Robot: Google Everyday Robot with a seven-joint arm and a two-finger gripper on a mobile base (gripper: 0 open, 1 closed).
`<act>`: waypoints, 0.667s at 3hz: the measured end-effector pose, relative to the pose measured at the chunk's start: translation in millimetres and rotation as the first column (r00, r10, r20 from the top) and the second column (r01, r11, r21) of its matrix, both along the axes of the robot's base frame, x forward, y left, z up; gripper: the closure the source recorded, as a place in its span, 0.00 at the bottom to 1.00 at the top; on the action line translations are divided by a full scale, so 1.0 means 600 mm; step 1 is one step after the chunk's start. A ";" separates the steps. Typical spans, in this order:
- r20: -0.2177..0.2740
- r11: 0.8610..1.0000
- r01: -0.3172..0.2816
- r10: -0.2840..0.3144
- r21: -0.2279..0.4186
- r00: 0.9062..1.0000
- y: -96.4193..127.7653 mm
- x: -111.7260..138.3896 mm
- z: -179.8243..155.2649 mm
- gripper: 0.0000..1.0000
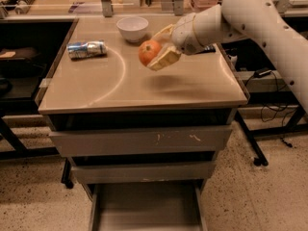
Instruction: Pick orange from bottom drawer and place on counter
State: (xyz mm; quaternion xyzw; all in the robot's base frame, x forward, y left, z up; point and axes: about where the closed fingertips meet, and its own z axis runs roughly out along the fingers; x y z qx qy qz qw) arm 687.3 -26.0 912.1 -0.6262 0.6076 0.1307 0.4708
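My gripper (156, 49) is shut on the orange (148, 52), a small round reddish-orange fruit. It holds the fruit in the air above the middle of the tan counter (144, 88), a little in front of the white bowl. A shadow lies on the counter below it. The white arm reaches in from the upper right. The bottom drawer (147, 208) is pulled open at the foot of the cabinet and its grey floor shows nothing in it.
A white bowl (133, 28) stands at the back of the counter. A crushed silver and blue can (87, 49) lies at the back left. Two wider grey drawers (142, 141) are shut. Black tables and cables flank the cabinet.
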 end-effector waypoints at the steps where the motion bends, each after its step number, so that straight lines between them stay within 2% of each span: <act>1: -0.060 0.998 0.009 -0.012 -0.060 0.998 0.009 -0.007 -0.043 1.00; 2: -0.087 0.994 0.049 -0.057 -0.097 0.995 -0.003 -0.004 -0.072 1.00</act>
